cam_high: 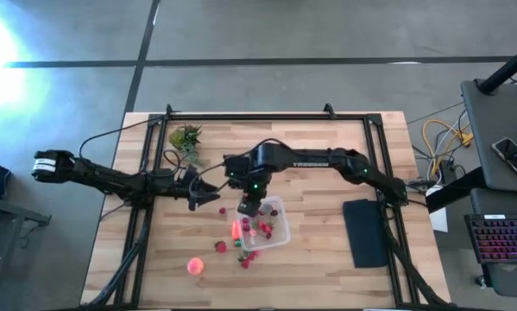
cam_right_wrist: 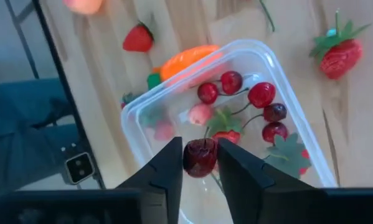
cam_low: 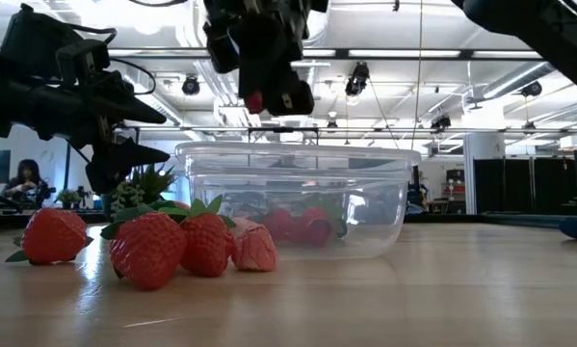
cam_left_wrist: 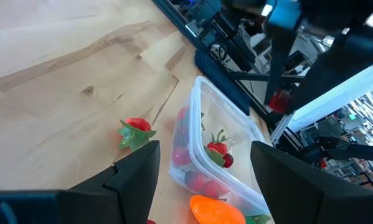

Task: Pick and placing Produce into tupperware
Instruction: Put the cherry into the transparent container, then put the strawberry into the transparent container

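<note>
Looking down from the high view, I see my right gripper (cam_high: pixel 249 208) over the far left corner of the tupperware (cam_high: pixel 278 233), near the table's (cam_high: pixel 327 155) middle, with the left gripper (cam_high: pixel 198 198) just left of it. At low level, strawberries (cam_low: pixel 163 246) lie on the table beside the container. Through the left wrist view, my left fingers (cam_left_wrist: pixel 136 174) spread wide, holding nothing. Through the right wrist view, my fingers clamp a dark red cherry (cam_right_wrist: pixel 199 157) above the tupperware.

Dark red cherry (cam_right_wrist: pixel 200 157), clear tupperware (cam_high: pixel 280 226), red strawberries (cam_low: pixel 149 249), black pad (cam_high: pixel 365 231)
</note>
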Robot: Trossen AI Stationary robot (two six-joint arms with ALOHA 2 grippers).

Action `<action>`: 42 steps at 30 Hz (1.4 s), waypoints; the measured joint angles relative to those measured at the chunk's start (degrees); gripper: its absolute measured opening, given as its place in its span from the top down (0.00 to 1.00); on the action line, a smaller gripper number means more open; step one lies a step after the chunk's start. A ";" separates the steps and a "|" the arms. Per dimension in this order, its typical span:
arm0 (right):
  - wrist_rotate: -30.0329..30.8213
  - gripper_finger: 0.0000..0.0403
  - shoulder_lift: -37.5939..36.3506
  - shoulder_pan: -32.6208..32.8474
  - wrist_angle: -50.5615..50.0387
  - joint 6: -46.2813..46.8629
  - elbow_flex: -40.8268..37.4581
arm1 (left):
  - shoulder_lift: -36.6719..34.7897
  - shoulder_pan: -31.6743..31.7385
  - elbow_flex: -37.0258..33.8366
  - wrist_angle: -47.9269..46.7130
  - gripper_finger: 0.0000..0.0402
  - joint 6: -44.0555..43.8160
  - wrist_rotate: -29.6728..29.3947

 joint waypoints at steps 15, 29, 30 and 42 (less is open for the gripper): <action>19.91 0.45 0.32 -2.86 0.97 4.95 0.04 | 0.00 0.02 0.02 0.20 0.41 -0.77 0.37; 20.77 0.44 8.29 -3.09 5.14 -9.18 -0.23 | -0.13 0.01 0.04 0.69 0.41 -2.06 5.18; 21.50 0.44 8.44 -2.99 5.74 -9.18 -0.25 | -0.13 0.00 0.04 0.74 0.41 -2.06 5.18; 22.67 0.44 9.49 -3.30 6.69 -11.54 -0.16 | -0.52 -1.42 -0.12 0.53 0.41 1.19 9.57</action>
